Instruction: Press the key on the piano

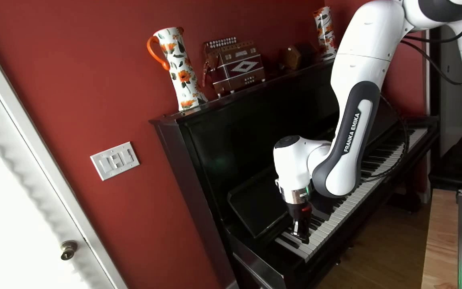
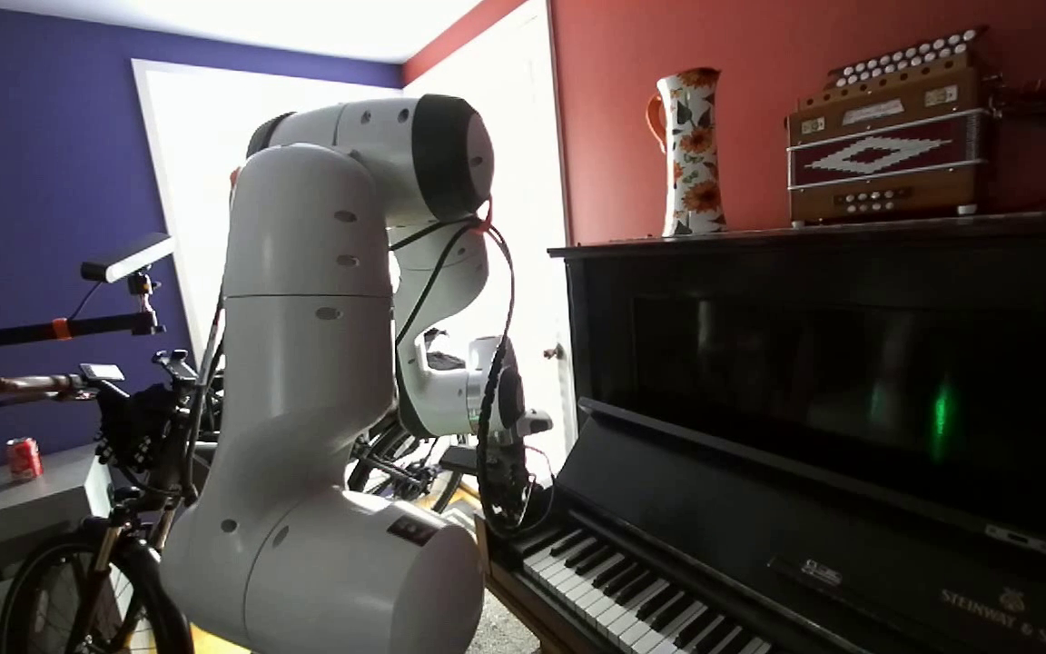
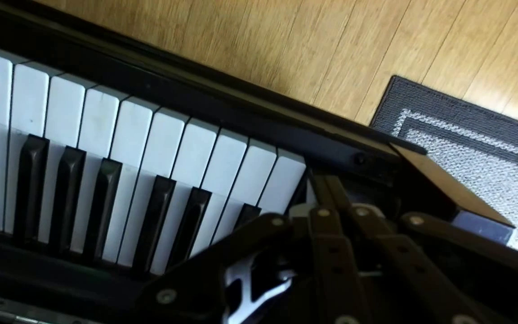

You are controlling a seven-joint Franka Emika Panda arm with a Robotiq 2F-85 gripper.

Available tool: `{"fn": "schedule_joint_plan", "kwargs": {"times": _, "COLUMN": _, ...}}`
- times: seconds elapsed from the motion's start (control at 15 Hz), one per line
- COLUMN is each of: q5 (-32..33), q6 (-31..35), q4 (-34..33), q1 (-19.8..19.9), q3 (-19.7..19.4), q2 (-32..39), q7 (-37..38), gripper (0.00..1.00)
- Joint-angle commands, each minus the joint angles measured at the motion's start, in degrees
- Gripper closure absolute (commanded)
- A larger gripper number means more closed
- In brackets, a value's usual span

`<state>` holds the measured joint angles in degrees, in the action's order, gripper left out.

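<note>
While this black piano [image 1: 251,140] is gleaming around smooth, oblong white keys [image 3: 131,128], closed fingers [image 3: 320,193] are pointing down near its end.

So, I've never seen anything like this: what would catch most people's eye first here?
Probably the big white robot arm, reaching down to a glossy black upright piano, its shut jaws close to one end of the row of keys. After that, the tall orange-handled flowered pitcher and the brown accordion beside it, both standing on top of the piano in front of a deep red wall.
</note>
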<state>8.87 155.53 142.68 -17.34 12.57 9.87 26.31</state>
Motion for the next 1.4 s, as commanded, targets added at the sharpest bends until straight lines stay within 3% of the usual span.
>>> {"fn": "schedule_joint_plan", "kwargs": {"times": 0.0, "q5": -0.7, "q6": 2.2, "q4": -3.1, "q1": -0.9, "q3": -1.5, "q2": 5.3, "q7": 0.4, "gripper": 1.00}}
{"fn": "schedule_joint_plan", "kwargs": {"times": 0.4, "q5": -1.7, "q6": 6.2, "q4": -4.8, "q1": -1.2, "q3": -3.2, "q2": 10.4, "q7": -2.9, "gripper": 1.00}}
{"fn": "schedule_joint_plan", "kwargs": {"times": 0.8, "q5": -1.4, "q6": 6.0, "q4": -6.2, "q1": -2.9, "q3": -5.9, "q2": 13.0, "q7": -2.4, "gripper": 1.00}}
{"fn": "schedule_joint_plan", "kwargs": {"times": 1.33, "q5": -5.5, "q6": 6.6, "q4": -7.4, "q1": -2.8, "q3": -5.5, "q2": 14.9, "q7": -2.4, "gripper": 1.00}}
